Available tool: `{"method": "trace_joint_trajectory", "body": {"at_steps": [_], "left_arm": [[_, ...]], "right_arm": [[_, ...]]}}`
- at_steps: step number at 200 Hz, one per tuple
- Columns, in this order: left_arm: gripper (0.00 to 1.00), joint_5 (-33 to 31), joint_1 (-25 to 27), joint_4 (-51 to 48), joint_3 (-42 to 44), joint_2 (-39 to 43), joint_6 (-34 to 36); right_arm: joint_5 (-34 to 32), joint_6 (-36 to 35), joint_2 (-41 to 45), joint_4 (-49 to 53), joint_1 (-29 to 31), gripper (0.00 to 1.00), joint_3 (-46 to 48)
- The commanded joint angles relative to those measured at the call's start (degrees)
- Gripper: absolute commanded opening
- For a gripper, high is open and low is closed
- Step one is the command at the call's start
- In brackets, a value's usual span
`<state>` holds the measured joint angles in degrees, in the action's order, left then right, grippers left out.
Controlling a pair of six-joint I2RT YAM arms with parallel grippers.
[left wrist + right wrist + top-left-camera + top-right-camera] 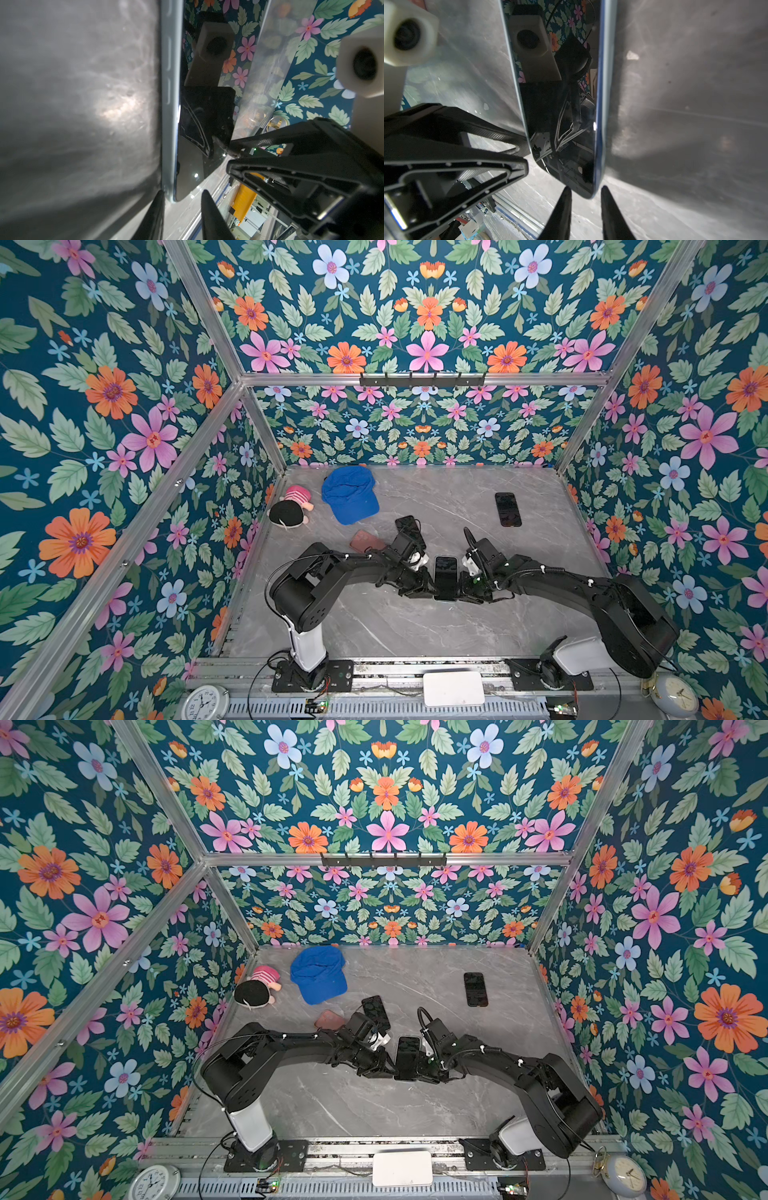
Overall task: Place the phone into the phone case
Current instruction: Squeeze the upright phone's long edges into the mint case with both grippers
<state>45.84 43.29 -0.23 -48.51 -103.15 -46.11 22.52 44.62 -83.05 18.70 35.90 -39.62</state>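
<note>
both the left gripper (430, 591) and right gripper (461, 593) are seen narrowly parted astride opposite edges of the black, blue-rimmed slab phone (445, 576) lying mid-table, unclamped. pickup is judged in hand; a firm pinch, then carriage to the flat pink case (365, 540), is called for.

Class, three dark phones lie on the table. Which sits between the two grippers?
The front phone, flanked by the left gripper and right gripper. The other phones lie farther back: one near the blue cap, one alone at right.
</note>
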Motion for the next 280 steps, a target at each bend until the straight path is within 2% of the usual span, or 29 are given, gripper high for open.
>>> {"method": "trace_joint_trajectory", "body": {"at_steps": [1, 50, 121, 231, 259, 280], "left_arm": [[0.32, 1.1, 0.0, 2.1, 0.2, -0.2, -0.3], [0.32, 1.9, 0.0, 3.9, 0.8, -0.9, -1.1], [0.27, 2.8, 0.2, 7.6, 2.0, -1.5, -3.1], [0.26, 2.8, 0.4, 8.1, 2.2, -1.4, -3.3], [0.26, 2.2, 0.2, 5.5, 2.0, -0.4, -2.1], [0.26, 0.5, 0.1, 0.1, 1.0, 0.4, 0.2]], "right_arm": [[0.6, 0.4, -0.5, -0.4, 0.2, 0.24, -0.5], [1.4, 0.7, -1.4, -1.3, 0.5, 0.19, -0.6], [3.2, 1.3, -3.2, -4.1, 0.9, 0.12, -0.3], [2.9, 1.3, -4.0, -3.5, 1.0, 0.00, -0.2], [0.2, 0.3, -0.5, 1.0, 1.0, 0.01, -1.2], [-2.4, -0.1, 2.3, 3.3, 1.0, 0.08, -1.1]]}}
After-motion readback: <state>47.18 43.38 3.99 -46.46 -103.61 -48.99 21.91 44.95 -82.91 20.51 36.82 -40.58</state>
